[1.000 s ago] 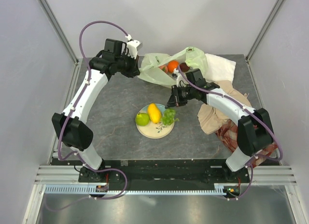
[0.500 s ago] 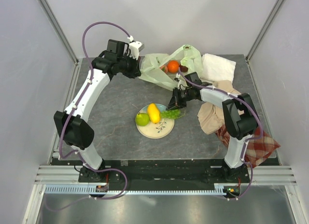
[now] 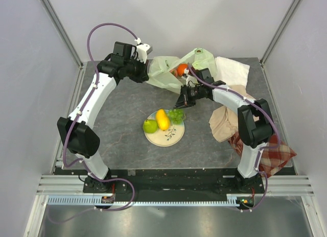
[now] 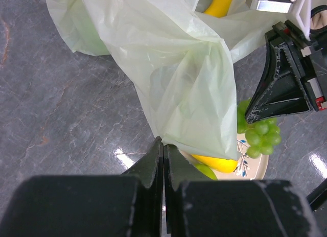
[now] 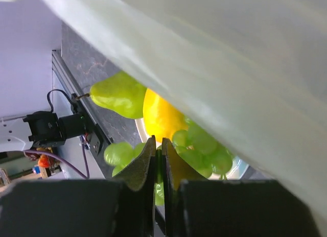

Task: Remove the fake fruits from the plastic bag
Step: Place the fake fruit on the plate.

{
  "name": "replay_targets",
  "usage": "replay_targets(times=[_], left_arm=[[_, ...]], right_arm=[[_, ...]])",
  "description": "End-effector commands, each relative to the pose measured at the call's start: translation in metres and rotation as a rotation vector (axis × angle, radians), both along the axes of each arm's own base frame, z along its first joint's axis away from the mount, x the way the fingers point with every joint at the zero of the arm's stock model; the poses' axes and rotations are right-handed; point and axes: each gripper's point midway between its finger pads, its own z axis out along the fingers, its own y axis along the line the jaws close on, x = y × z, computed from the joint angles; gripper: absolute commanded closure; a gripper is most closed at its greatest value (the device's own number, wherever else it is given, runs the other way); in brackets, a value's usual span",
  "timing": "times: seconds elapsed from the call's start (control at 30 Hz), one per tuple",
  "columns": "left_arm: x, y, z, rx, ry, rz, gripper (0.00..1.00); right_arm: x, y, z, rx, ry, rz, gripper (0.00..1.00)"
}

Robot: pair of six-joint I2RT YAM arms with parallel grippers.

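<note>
Broadly, the grey table (image 3: 117,119) carries everything. Across its far edge sprawls the plastic bag (image 3: 164,76). Its left end is pinched in the left gripper (image 4: 163,147), whose fingers are pressed fully together on the thin film, and an orange (image 3: 182,69) shows in its mouth. To the right lie a white cloth (image 3: 231,69), a beige cloth (image 3: 225,124) and a plaid cloth (image 3: 278,152). Nearer the middle sits a plate (image 3: 171,139) holding a yellow mango (image 3: 162,119) and, touching it, a green pear (image 3: 150,126). At the plate's far rim hang the green grapes (image 3: 177,114) — the right gripper (image 5: 159,145), all but closed, nips them, a sliver of green showing between its fingers.
</note>
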Motion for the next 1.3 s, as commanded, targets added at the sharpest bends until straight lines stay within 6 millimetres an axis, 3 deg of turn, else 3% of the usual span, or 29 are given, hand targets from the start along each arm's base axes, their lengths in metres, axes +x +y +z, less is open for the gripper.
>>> replay_targets(times=[0.0,0.2,0.33,0.53,0.83,1.13,1.27], left_arm=[[0.004,-0.005,0.009,-0.006,-0.038,-0.025,0.98],[-0.002,-0.007,0.008,0.004,-0.041,-0.032,0.98],[-0.008,-0.007,0.006,0.015,-0.041,-0.039,0.98],[-0.013,-0.003,0.004,0.028,-0.043,-0.039,0.99],[-0.016,-0.005,0.006,0.018,-0.04,-0.049,0.98],[-0.02,-0.006,0.005,0.015,-0.037,-0.058,0.98],[-0.021,-0.006,0.006,0.016,-0.038,-0.059,0.98]], right_arm=[[0.0,0.004,0.046,0.055,-0.157,0.094,1.0],[0.0,0.009,0.034,0.044,-0.241,0.19,1.0],[-0.025,0.003,0.006,0.006,-0.199,0.24,1.0],[-0.064,0.004,-0.006,-0.011,-0.256,0.36,1.0],[-0.096,0.011,-0.025,-0.081,-0.318,0.517,1.0],[-0.099,0.002,-0.054,-0.211,-0.324,0.547,0.92],[-0.086,0.005,-0.049,-0.214,-0.391,0.503,0.93]])
